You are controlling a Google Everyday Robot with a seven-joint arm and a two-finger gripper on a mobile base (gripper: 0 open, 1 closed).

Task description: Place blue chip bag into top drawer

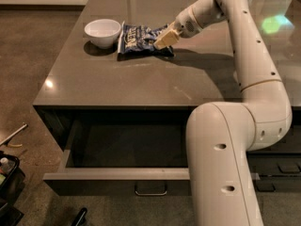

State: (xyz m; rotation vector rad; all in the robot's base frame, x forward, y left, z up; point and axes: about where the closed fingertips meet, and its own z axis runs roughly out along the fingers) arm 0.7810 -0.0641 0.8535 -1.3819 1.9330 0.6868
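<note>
The blue chip bag [138, 39] lies on the grey countertop [141, 84] near its back, just right of a white bowl [102, 31]. My gripper [165, 38] reaches in from the right and sits at the bag's right end, touching or just over it. The top drawer [117, 174] is pulled open below the counter's front edge, dark inside and holding nothing I can see, with its small metal handle [150, 190] on the front. My arm's big white link [225, 164] covers the drawer's right part.
The white bowl stands close to the bag's left side. Narrower dark drawers [277, 166] sit low at the right behind my arm. A black bin with items [7, 178] and a thin tool [13, 134] lie on the floor at the left.
</note>
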